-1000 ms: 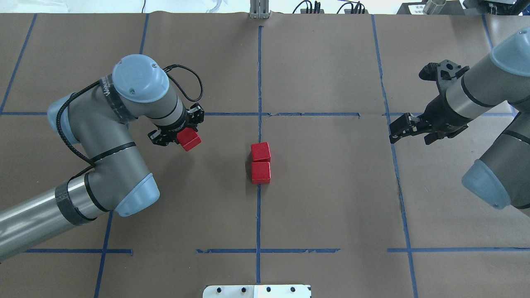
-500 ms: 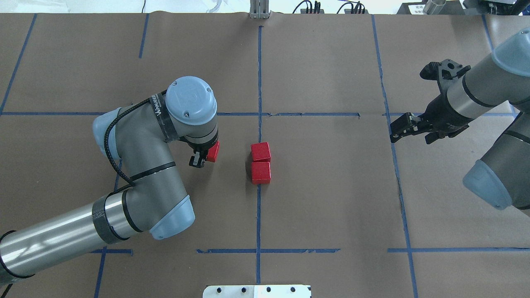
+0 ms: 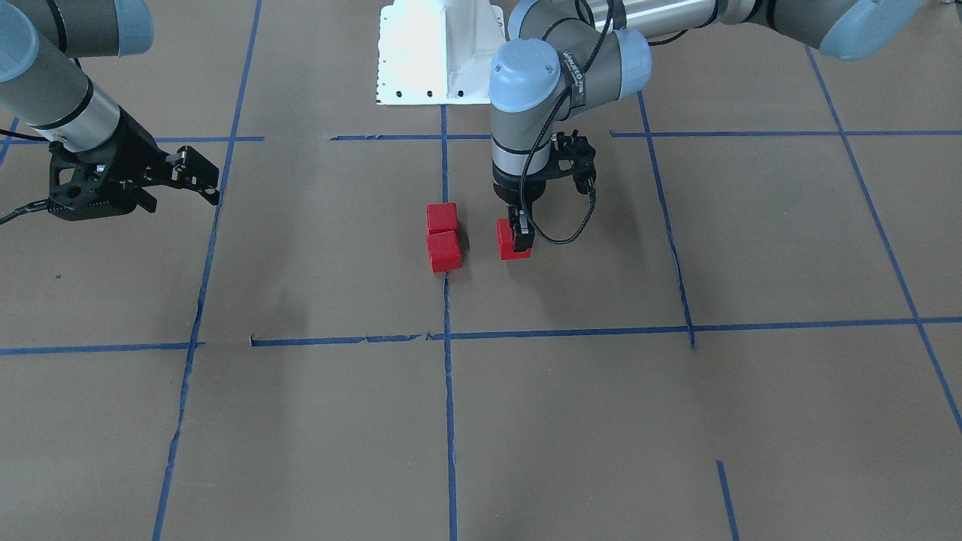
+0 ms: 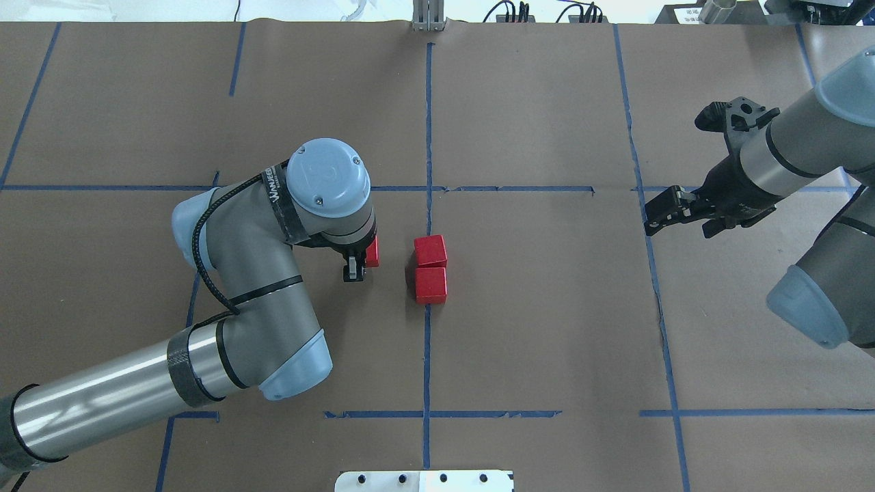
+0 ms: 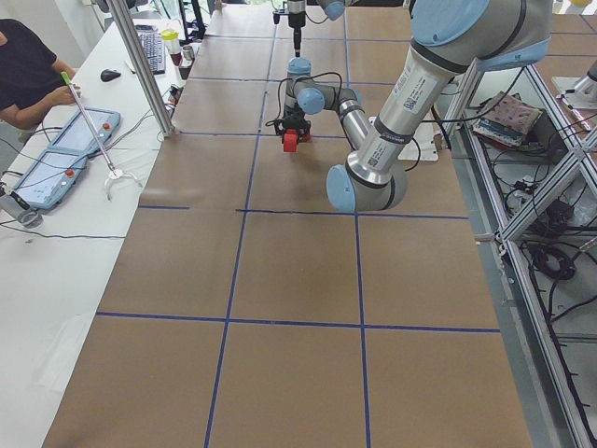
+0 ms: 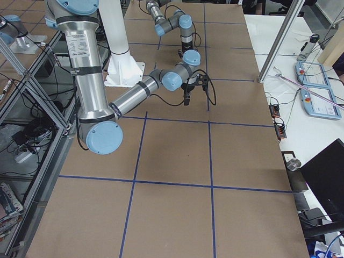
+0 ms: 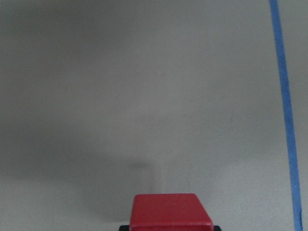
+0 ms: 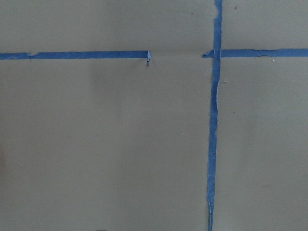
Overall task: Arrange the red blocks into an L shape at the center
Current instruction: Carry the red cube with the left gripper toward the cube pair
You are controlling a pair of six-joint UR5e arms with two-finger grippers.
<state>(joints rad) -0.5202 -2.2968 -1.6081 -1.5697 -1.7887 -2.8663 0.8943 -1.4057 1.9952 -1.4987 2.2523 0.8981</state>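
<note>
Two red blocks [image 4: 431,251] [image 4: 431,285] sit touching in a line on the center [image 4: 506,301], on the vertical blue tape line; they also show in the front view [image 3: 442,217] [image 3: 444,251]. My left gripper [image 4: 361,264] [image 3: 515,244] is shut on the third red block [image 4: 372,251] [image 3: 506,239] [image 7: 171,211] and holds it low over the paper, just left of the pair with a small gap. My right gripper [image 4: 654,217] [image 3: 213,186] hangs open and empty far to the right, over a tape line.
The white robot base [image 3: 436,52] [image 4: 424,480] stands at the table's near edge. Blue tape lines [image 8: 214,120] cross the brown paper. An operator [image 5: 28,75] sits beside the table's far side with tablets.
My left arm has swung right with the red block, from well left of the pair to just beside it. My right arm has barely moved.
</note>
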